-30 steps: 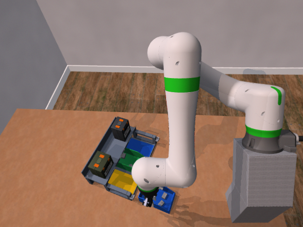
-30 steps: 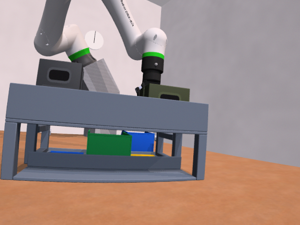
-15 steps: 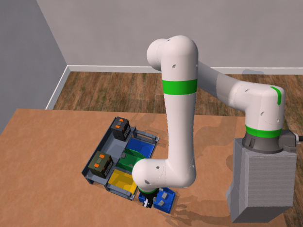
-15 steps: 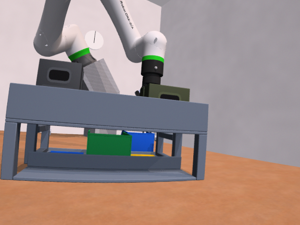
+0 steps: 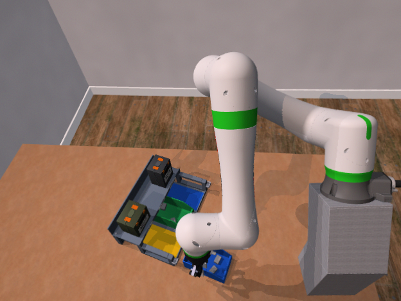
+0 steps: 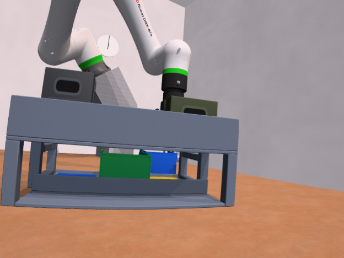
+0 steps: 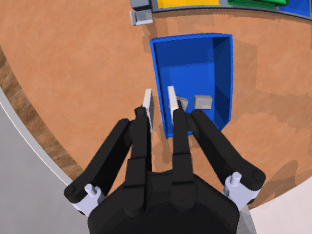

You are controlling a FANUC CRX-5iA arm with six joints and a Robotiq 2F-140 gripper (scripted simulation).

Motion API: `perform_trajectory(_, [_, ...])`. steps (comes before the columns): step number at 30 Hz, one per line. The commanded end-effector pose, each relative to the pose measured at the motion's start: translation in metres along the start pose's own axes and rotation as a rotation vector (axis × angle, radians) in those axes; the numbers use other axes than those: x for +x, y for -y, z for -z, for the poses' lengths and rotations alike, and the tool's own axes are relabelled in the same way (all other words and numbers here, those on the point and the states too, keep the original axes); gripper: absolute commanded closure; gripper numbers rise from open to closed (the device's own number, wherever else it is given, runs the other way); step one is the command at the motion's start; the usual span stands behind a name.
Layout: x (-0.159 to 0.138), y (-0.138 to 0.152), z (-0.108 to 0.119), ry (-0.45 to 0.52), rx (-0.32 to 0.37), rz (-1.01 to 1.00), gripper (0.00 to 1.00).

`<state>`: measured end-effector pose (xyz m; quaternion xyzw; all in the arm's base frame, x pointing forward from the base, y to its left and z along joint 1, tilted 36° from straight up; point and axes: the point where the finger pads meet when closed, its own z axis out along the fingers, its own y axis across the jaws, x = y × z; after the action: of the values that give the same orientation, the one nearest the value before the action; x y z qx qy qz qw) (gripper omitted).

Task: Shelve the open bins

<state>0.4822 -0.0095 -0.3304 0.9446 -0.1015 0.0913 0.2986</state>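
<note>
The blue bin (image 5: 216, 265) stands on the table just in front of the shelf (image 5: 157, 207), near its yellow-marked end. It holds small grey parts (image 7: 202, 102). My gripper (image 7: 160, 96) points down over the bin's left side wall. Its fingers are a narrow gap apart, one outside the wall and one over the inside of the blue bin (image 7: 194, 80). They do not clamp it. The green bin (image 5: 172, 211) stands in the shelf's middle place. It also shows in the exterior view (image 6: 124, 165). The blue mark (image 5: 186, 193) lies at the shelf's far end, with no bin on it.
The yellow mark (image 5: 162, 240) is bare and lies nearest the blue bin. Two dark boxes (image 5: 160, 170) (image 5: 133, 217) sit on the shelf's top board. The arm's grey pedestal (image 5: 347, 237) stands at the right. The arm's elbow hangs over the shelf front.
</note>
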Motion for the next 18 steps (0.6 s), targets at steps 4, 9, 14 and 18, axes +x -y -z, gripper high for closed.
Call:
perform_trajectory(4, [0.0001, 0.0002, -0.0052, 0.000, 0.000, 0.000, 0.85])
perform_trajectory(9, [0.0001, 0.0002, -0.0068, 0.000, 0.000, 0.000, 0.85])
perform_trajectory(14, [0.0001, 0.0002, -0.0081, 0.000, 0.000, 0.000, 0.85])
perform_trajectory(18, [0.0001, 0.0002, -0.0083, 0.000, 0.000, 0.000, 0.85])
